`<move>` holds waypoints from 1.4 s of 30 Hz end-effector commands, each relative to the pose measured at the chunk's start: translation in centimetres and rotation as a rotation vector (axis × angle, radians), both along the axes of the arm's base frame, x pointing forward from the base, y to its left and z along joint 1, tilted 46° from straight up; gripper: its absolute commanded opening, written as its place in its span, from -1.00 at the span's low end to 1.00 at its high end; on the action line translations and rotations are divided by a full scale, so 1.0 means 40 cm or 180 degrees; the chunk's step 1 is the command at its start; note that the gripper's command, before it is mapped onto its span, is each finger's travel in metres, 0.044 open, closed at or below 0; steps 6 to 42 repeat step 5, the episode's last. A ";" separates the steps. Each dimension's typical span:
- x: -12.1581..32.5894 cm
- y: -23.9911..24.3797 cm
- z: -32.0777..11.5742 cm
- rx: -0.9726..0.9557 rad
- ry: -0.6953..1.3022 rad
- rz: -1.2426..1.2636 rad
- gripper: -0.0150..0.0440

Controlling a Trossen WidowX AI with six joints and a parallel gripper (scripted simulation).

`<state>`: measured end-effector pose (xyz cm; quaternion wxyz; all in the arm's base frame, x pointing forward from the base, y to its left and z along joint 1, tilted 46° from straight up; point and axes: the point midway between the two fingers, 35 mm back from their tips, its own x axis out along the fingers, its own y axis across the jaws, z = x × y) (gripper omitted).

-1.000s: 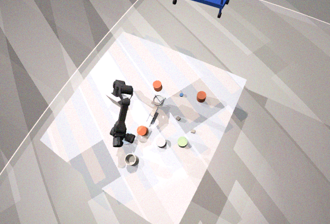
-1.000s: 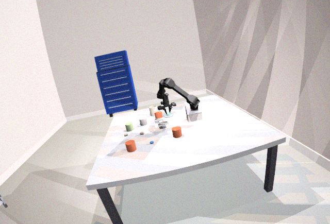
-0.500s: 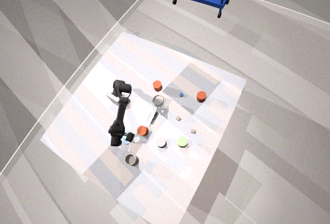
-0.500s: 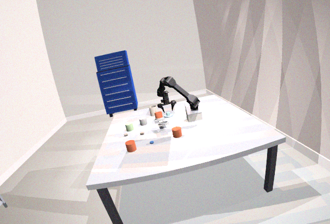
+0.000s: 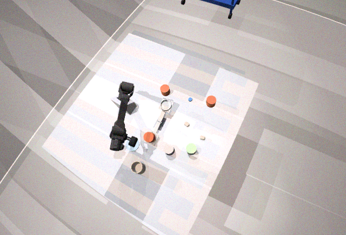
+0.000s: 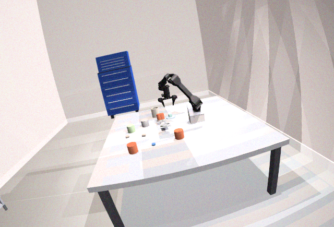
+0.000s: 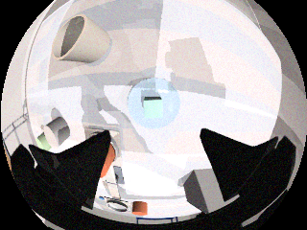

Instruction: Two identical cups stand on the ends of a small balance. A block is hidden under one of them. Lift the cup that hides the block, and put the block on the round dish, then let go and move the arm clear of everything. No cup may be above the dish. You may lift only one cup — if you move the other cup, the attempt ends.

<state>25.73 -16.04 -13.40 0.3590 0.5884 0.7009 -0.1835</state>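
The pale green block (image 6: 170, 115) (image 7: 153, 109) rests on the round light-blue dish (image 5: 135, 147) (image 6: 174, 117) (image 7: 135, 109). My gripper (image 6: 168, 105) (image 7: 156, 134) is wide open and empty, raised above the dish and block. One red cup (image 5: 149, 136) (image 6: 160, 116) (image 7: 108, 160) stands on the balance (image 5: 159, 117), at the end nearer the dish. The other end shows an empty ring (image 5: 161, 104) (image 7: 116, 205). A red cup (image 5: 165, 89) (image 6: 179, 133) (image 7: 139, 208) stands on the table beside that end. No cup is above the dish.
Another red cup (image 5: 211, 101) (image 6: 132, 147) stands farther off. An open beige cup (image 5: 137, 167) (image 6: 154, 111) (image 7: 91, 43), a grey cup (image 5: 169, 149) (image 6: 144, 122) and a green cup (image 5: 191, 148) (image 6: 130, 128) stand around the dish side. A blue disc (image 5: 190, 99) and small tan pieces lie beyond the balance.
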 end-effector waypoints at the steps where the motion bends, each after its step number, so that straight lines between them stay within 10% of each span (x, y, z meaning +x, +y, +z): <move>1: -0.001 -0.007 0.010 0.0004 0.0005 0.0031 1.00; 42: -0.001 -0.007 0.010 0.0004 0.0005 0.0031 1.00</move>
